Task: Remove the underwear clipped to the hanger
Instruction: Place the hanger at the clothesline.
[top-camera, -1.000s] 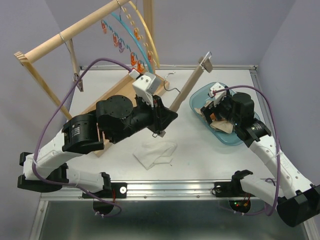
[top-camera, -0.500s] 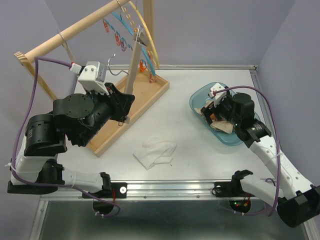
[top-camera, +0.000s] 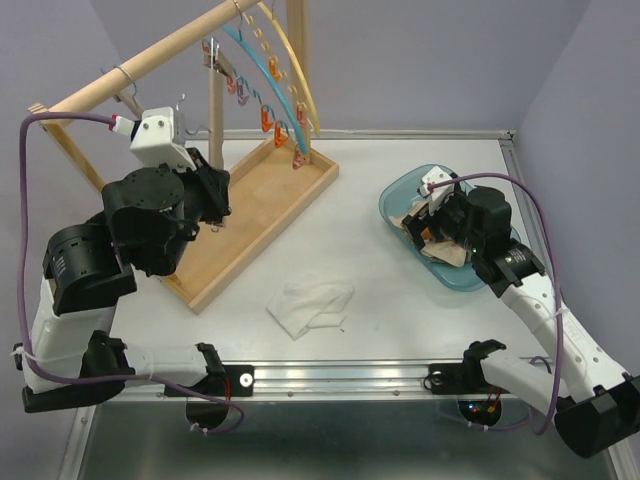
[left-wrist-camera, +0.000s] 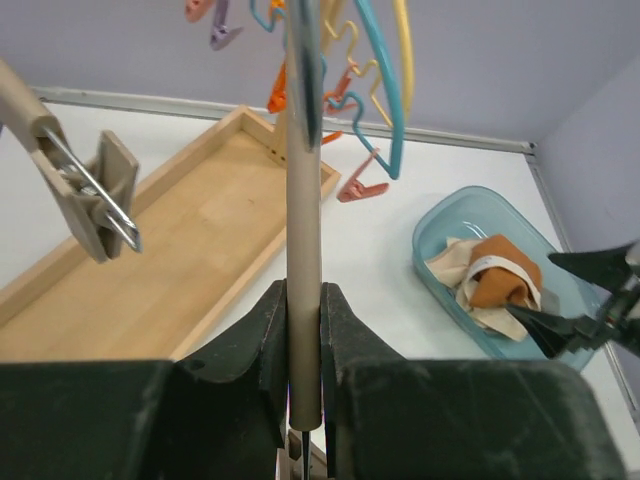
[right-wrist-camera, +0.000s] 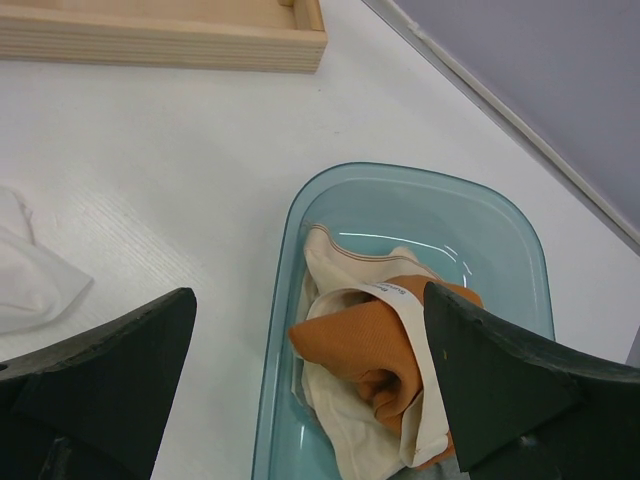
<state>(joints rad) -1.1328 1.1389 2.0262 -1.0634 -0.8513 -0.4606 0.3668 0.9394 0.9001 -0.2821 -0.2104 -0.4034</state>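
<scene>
Top external view: the left hand is clamped tight on the wooden hanger, standing it upright at ten o'clock, its clip bare. White underwear lies crumpled on the bench at six o'clock; the rust-orange pair and cream briefs sit in the blue tub at three o'clock, under the right hand, spread wide and empty. All light, limp cloth, I'd say, so pinch a waistband or raised fold and expect it to drape.
</scene>
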